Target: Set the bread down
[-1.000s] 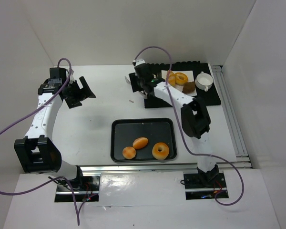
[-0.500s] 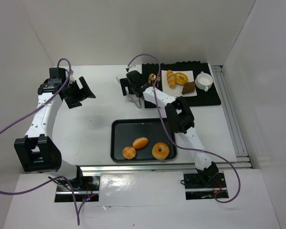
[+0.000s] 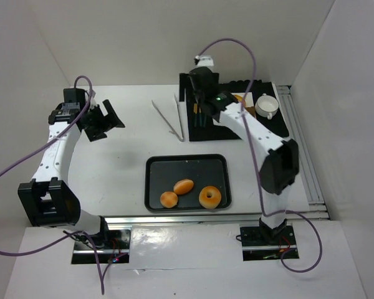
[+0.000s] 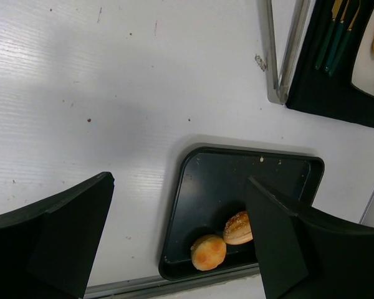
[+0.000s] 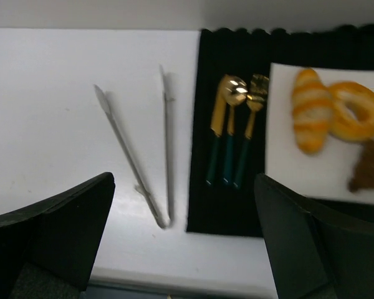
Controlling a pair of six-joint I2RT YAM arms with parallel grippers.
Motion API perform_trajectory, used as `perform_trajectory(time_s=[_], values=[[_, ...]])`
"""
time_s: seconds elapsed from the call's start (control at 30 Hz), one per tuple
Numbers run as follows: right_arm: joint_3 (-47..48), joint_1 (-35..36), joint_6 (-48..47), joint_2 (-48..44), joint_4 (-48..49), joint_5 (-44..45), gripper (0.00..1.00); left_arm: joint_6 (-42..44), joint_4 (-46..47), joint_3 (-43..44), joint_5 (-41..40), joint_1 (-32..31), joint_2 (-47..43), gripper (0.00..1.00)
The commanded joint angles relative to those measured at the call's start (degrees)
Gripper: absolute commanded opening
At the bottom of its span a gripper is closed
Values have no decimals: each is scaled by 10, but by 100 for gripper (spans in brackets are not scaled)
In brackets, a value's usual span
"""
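A black tray (image 3: 154, 171) holds a round bun (image 3: 169, 199), an oval roll (image 3: 183, 186) and a golden ring (image 3: 210, 197). The bun (image 4: 208, 251) and the oval roll (image 4: 238, 228) also show in the left wrist view. In the right wrist view a white plate (image 5: 299, 171) holds a long ridged roll (image 5: 310, 118), a second ring (image 5: 355, 111) and a dark croissant (image 5: 369, 165). In the top view the right arm hides most of them. My right gripper (image 3: 198, 93) is open and empty, high over the mat's left end. My left gripper (image 3: 103, 118) is open and empty at the far left.
Metal tongs (image 3: 171, 118) lie spread on the table left of a black mat (image 3: 280, 128). Gold cutlery (image 5: 230, 137) with green handles lies on the mat. A white cup (image 3: 266, 104) stands at the mat's right. White walls close in the back and sides.
My right gripper has left the tongs lying on the table and has risen and swung back and right, over the mat. The left arm has not moved.
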Motion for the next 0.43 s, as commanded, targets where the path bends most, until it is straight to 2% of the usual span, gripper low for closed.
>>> perform_trajectory(time_s=[0.0, 0.03, 0.13, 0.23, 0.4], values=[[-105, -1, 33, -84, -83, 66, 100, 10, 9, 9, 15, 3, -30, 99], [-167, -1, 43, -106, -89, 72, 100, 10, 9, 9, 15, 3, -30, 99], [-274, -1, 64, -179, -94, 72, 100, 10, 9, 9, 15, 3, -30, 99], [-352, -7, 91, -238, -102, 72, 100, 10, 9, 9, 15, 3, -36, 99], [-423, -18, 112, -294, -116, 77, 99, 5, 9, 14, 20, 3, -36, 99]])
